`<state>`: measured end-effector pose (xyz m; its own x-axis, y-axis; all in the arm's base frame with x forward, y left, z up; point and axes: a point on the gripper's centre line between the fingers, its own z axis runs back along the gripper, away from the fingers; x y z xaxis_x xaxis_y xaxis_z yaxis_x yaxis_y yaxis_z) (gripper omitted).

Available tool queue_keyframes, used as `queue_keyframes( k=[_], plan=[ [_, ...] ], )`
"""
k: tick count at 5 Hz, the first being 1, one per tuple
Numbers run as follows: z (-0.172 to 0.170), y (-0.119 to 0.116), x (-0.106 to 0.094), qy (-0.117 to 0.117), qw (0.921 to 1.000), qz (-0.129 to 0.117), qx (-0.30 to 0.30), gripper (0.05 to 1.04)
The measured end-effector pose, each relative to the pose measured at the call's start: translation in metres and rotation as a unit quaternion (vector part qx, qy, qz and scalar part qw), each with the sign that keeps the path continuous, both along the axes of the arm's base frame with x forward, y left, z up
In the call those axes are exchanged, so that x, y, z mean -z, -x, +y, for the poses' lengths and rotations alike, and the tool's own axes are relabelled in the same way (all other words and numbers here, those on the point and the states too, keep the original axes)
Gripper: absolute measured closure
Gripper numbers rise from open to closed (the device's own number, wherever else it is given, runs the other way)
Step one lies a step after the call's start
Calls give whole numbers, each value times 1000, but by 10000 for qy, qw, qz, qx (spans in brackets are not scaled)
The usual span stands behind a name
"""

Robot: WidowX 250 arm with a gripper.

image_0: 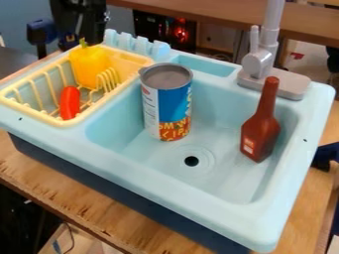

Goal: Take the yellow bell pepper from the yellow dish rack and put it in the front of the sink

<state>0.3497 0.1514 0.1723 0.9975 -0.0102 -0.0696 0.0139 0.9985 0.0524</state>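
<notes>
The jaws are by the yellow pepper in the dish rack, clenched or released I cannot tell

The sink is pale blue, with dark blue below its front edge. At its back left corner, the rack is pale yellow; 1 pepper is bright yellow with a green stem, 1 long piece red-orange. The can has 3 areas: blue, white, and orange-red with yellow lettering. Near the sink's right edge, the bottle is reddish brown with 1 whitish patch. The gripper is black.
</notes>
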Motion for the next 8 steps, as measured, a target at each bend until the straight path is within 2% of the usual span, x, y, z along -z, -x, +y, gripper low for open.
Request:
queue_keyframes(
  k=[2, 4, 5, 7, 8],
  plan=[
    [0, 0, 3, 26, 9999, 57, -87, 120],
    [-5, -2, 6, 107, 9999, 16, -88, 686],
    [-10, -2, 12, 183, 9998, -21, -51, 865],
    [-16, 6, 2, 172, 9998, 4, -94, 939],
    [-30, 6, -37, -163, 9998, -46, 58, 974]
  ],
)
